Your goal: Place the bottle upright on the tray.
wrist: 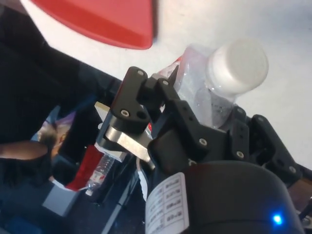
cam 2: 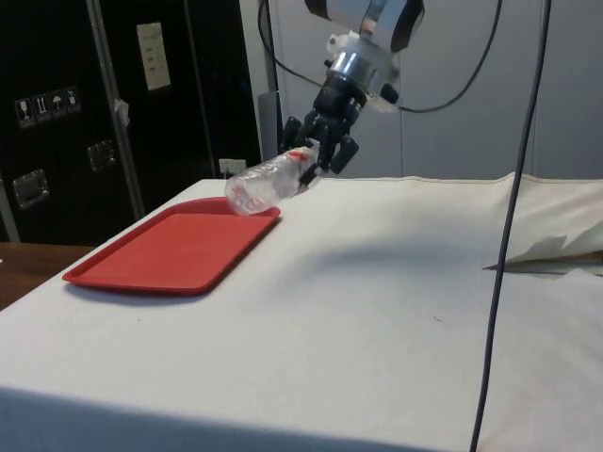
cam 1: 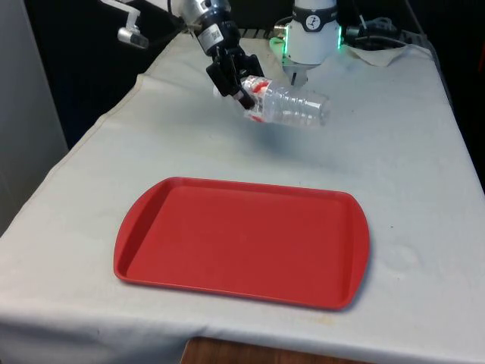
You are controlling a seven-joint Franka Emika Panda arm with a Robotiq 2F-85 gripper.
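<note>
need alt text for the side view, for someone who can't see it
A robot hand holds a clear plastic bottle by its neck end, lifted in the air and lying nearly on its side. The bottle hangs to the right of a red tray, which sits on a table covered in white cloth, with dark cabinets behind.

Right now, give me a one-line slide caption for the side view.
Gripper holds the clear bottle on its side in the air, to the right of the red tray.

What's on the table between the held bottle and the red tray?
Nothing but bare white cloth. In the front view the bottle, held in the gripper, hangs above the table beyond the tray, with no object between them.
</note>
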